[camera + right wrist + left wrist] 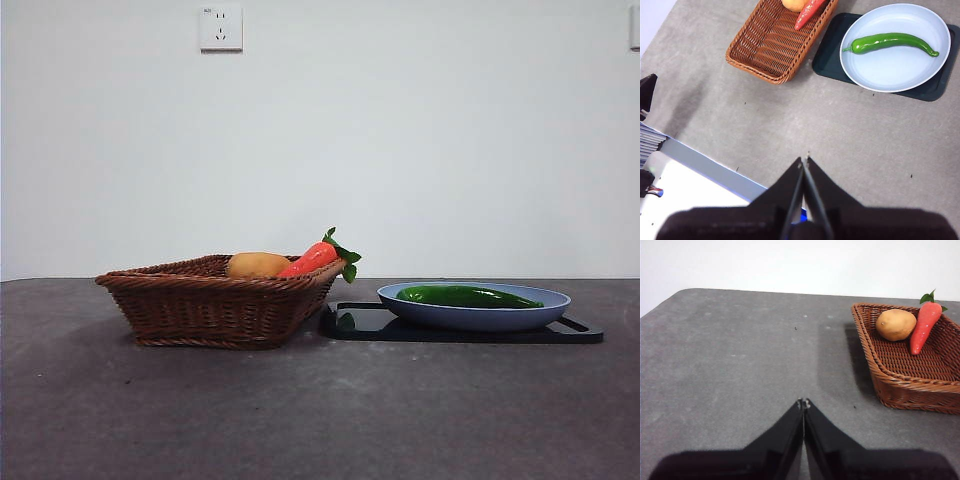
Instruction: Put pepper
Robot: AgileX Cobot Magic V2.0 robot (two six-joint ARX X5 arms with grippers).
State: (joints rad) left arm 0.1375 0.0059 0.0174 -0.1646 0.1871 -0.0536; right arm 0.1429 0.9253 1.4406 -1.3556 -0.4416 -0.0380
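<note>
The long glossy green pepper (892,41) lay in the pale blue oval plate (900,70) on a black tray (827,60), beside the brown wicker basket (215,305). The left hand (803,402) and right hand (804,161) hung over the grey counter (320,410), jaws closed and empty.

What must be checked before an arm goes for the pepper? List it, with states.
1. Pepper lies alone in the blue plate, unobstructed: ok.
2. Plate sits on the black tray beside the basket: ok.
3. Basket has bare floor next to the potato and the carrot: ok.
4. Right gripper jaws open for a grasp: not ok, shut.
5. Left gripper holds nothing, jaws shut, away from the plate: ok.
</note>
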